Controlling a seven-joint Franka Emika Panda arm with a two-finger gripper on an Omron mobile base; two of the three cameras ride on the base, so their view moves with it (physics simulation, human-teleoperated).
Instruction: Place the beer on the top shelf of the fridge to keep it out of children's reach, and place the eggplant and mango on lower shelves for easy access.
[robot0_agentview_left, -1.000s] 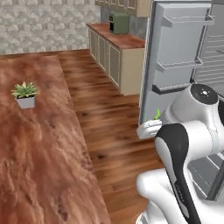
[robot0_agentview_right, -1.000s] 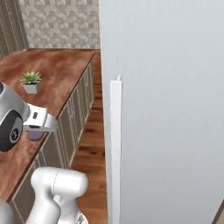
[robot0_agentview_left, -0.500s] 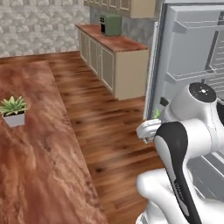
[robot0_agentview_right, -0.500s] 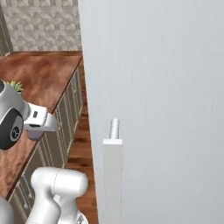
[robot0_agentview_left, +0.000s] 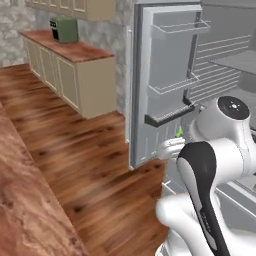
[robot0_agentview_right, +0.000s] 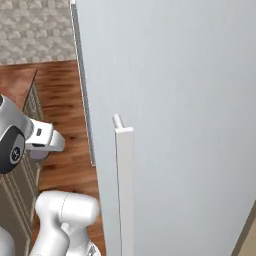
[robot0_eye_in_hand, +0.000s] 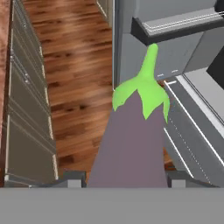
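Left base view: white arm's gripper (robot0_agentview_left: 172, 146) near the tall grey fridge's (robot0_agentview_left: 165, 85) open door, green stem tip showing; wood floor (robot0_agentview_left: 80, 150), beige cabinets (robot0_agentview_left: 75, 75) behind.

Right base view: fridge door blocks most.

Hand view: jaws clamped around the dull purple eggplant (robot0_eye_in_hand: 131, 144), stem pointing at the dark-fronted bottom door bin. Risk: stem clipping the door bin (robot0_eye_in_hand: 175, 24).

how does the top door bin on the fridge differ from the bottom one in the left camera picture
The top door bin has a thin pale wire rail you can see through; the bottom door bin has a thick dark front bar. The top door bin sits near the door's upper edge; the bottom door bin sits low, just above the eggplant and its green stem. Both hang on the open fridge door.
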